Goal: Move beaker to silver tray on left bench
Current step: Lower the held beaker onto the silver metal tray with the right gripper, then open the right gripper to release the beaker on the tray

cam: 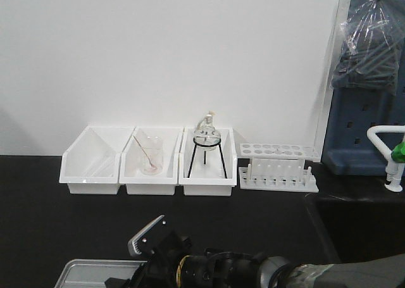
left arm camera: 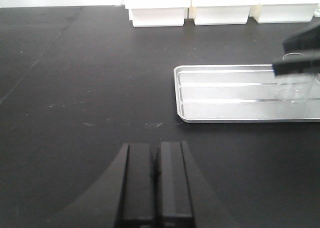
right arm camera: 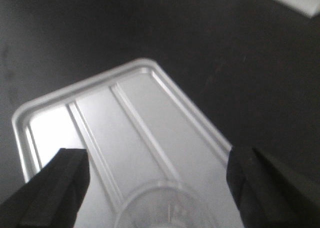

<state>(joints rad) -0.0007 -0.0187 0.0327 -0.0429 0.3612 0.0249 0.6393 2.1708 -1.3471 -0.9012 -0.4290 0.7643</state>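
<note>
The small clear beaker [left arm camera: 295,85] stands upright in the silver tray [left arm camera: 225,92], near its right end. The tray lies on the black countertop of the left bench [left arm camera: 75,87]. In the right wrist view the beaker's rim [right arm camera: 172,208] shows at the bottom centre over the tray [right arm camera: 150,112]. My right gripper [right arm camera: 157,188] is open, its fingers wide apart either side of the beaker with gaps to the glass. My left gripper [left arm camera: 156,188] is shut and empty, low over the bench left of and nearer than the tray. In the front view only the tray's corner [cam: 82,270] shows.
Three white bins [cam: 152,174] line the back wall. One holds a larger beaker with a rod [cam: 150,156], another a flask on a tripod [cam: 206,149]. A white test tube rack [cam: 278,168] stands to their right. My right arm [cam: 221,269] crosses the bottom edge.
</note>
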